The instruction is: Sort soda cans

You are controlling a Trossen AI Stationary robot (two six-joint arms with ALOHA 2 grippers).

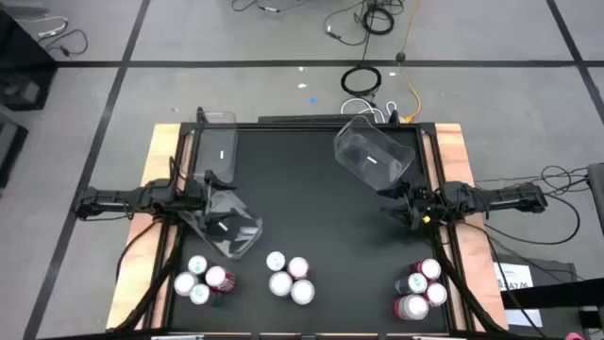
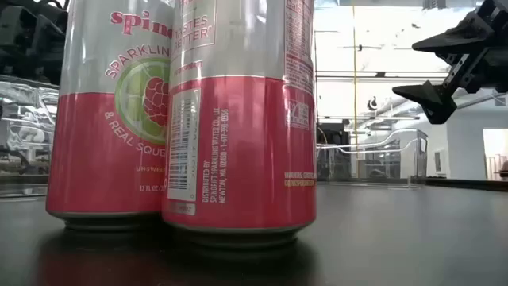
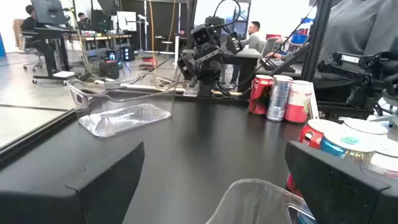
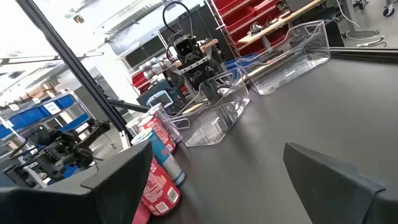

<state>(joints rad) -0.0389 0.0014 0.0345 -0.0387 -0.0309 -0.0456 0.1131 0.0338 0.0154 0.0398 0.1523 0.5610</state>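
Note:
Soda cans with silver tops stand upright on the black table near its near edge in three clusters: left [image 1: 203, 280], middle [image 1: 288, 276] and right [image 1: 420, 288]. Two pink cans [image 2: 238, 119] fill the low view. My left gripper [image 1: 200, 192] [image 3: 217, 180] is open at the table's left side, above the edge of an upright clear bin [image 1: 226, 227]. My right gripper [image 1: 396, 208] [image 4: 224, 186] [image 2: 436, 71] is open at the right side, above the bare table, beside another clear bin [image 1: 373, 156]. Neither holds a can.
A third clear bin [image 1: 219, 146] sits at the far left corner. A raised frame [image 1: 439, 170] borders the black table, with wooden boards outside it. Bare table lies between the two grippers. People sit at desks [image 3: 252, 34] in the room beyond.

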